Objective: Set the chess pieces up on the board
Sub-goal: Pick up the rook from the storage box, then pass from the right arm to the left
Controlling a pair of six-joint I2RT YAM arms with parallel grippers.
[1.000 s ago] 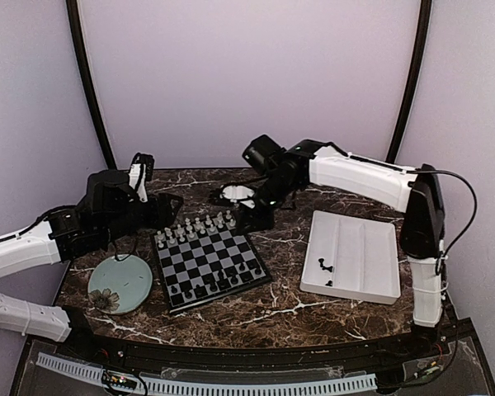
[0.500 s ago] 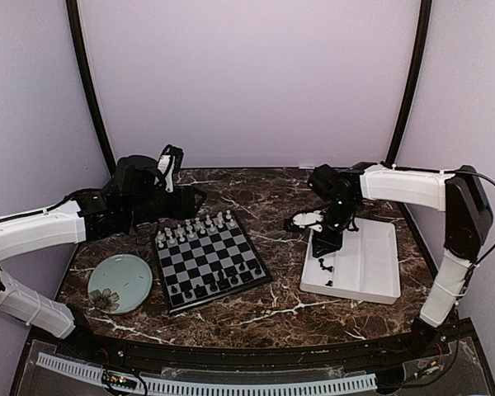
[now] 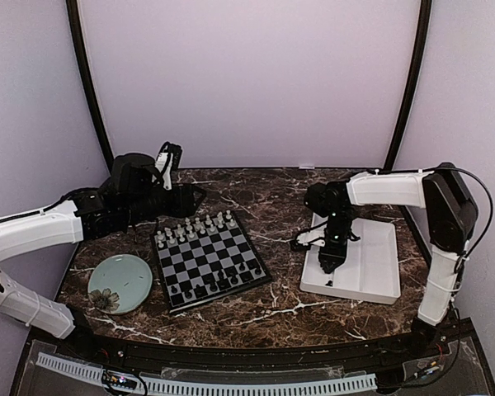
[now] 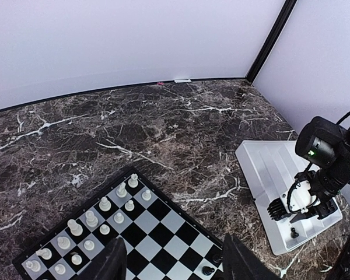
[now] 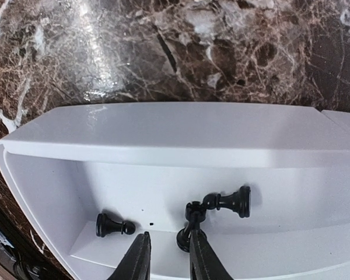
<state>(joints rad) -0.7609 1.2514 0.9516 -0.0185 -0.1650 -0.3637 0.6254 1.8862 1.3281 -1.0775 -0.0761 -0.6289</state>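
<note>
Black piece in tray, at right jaws

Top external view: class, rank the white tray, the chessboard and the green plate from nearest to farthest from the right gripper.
1. The white tray, on the right; the right gripper hangs directly over its board-side part.
2. The chessboard, in the middle.
3. The green plate, far left, beyond the board.
</note>
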